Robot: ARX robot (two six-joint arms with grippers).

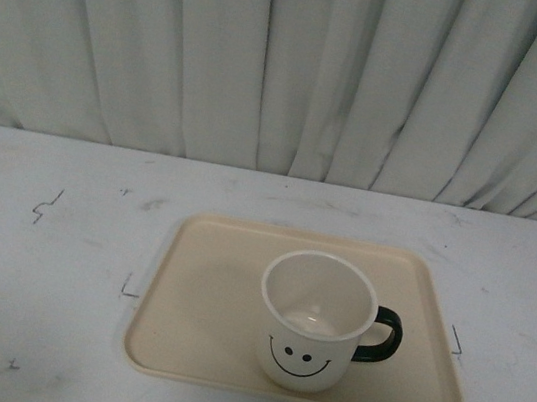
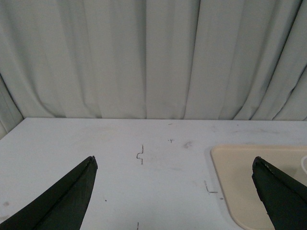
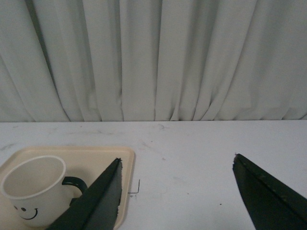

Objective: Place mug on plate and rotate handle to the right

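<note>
The cream-white mug [image 1: 314,321] with a black smiley face stands upright on the beige plate [image 1: 204,293], toward its front right part. Its black handle [image 1: 380,337] points to the right. The mug [image 3: 33,189] and handle [image 3: 74,182] also show in the right wrist view, on the plate [image 3: 72,152]. Neither arm shows in the front view. My left gripper [image 2: 173,160] is open and empty over bare table, with the plate's corner [image 2: 240,172] by one finger. My right gripper [image 3: 177,160] is open and empty, beside the plate, apart from the mug.
The white table [image 1: 36,267] bears small black pen marks [image 1: 45,206] around the plate. A pale pleated curtain [image 1: 289,63] hangs behind the table's far edge.
</note>
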